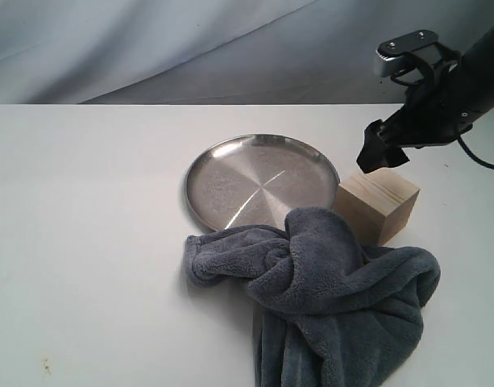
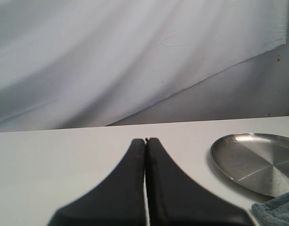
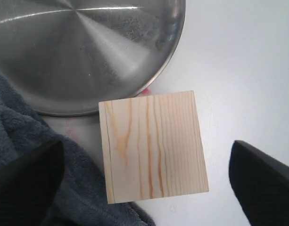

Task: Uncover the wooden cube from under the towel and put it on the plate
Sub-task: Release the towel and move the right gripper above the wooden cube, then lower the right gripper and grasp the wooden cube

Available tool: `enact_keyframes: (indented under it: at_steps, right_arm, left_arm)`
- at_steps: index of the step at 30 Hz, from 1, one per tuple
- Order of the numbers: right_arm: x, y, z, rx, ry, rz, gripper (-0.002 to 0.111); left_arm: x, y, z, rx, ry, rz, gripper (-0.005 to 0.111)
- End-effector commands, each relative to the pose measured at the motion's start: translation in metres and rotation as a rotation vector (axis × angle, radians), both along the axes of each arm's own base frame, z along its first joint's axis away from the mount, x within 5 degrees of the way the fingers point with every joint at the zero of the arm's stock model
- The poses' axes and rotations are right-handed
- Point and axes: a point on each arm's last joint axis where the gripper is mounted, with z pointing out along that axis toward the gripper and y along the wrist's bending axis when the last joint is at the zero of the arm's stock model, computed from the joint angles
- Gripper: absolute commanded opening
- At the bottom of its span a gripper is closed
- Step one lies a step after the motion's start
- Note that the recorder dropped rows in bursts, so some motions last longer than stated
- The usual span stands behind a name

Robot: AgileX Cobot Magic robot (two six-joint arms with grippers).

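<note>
While towel (image 1: 335, 298) hides one corner of wooden cube (image 1: 385, 200), right pincer (image 3: 144, 175) gapes above; left pincer (image 2: 145, 141) clenched, empty.

There is one wooden cube (image 1: 378, 207), one towel (image 1: 327, 298), one plate (image 1: 259, 181).

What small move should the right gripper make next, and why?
Probably lower the open right gripper straight down and shut it on the pale wooden cube. It hangs above the cube, a finger at each side, and the cube sits uncovered beside the round silver metal plate.
</note>
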Motion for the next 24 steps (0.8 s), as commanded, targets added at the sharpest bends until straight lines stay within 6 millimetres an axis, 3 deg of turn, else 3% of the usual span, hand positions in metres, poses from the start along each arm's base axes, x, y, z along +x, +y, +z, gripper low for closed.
enact_keyframes:
  at_steps: [1, 4, 12, 24]
  right_arm:
    - [0.001, -0.001, 0.002, 0.001, -0.008, 0.005, 0.101]
    - [0.002, -0.001, -0.002, -0.008, -0.007, 0.022, 0.101]
    - [0.012, 0.000, -0.036, -0.071, 0.065, 0.062, 0.101]
    - [0.020, 0.000, -0.043, -0.090, 0.002, 0.078, 0.101]
  left_arm:
    - [0.000, 0.000, 0.000, -0.006, -0.010, 0.003, 0.000]
    - [0.000, 0.000, 0.000, -0.006, -0.010, 0.003, 0.000]
    - [0.000, 0.000, 0.000, -0.006, -0.010, 0.003, 0.000]
    - [0.000, 0.000, 0.000, -0.006, -0.010, 0.003, 0.000]
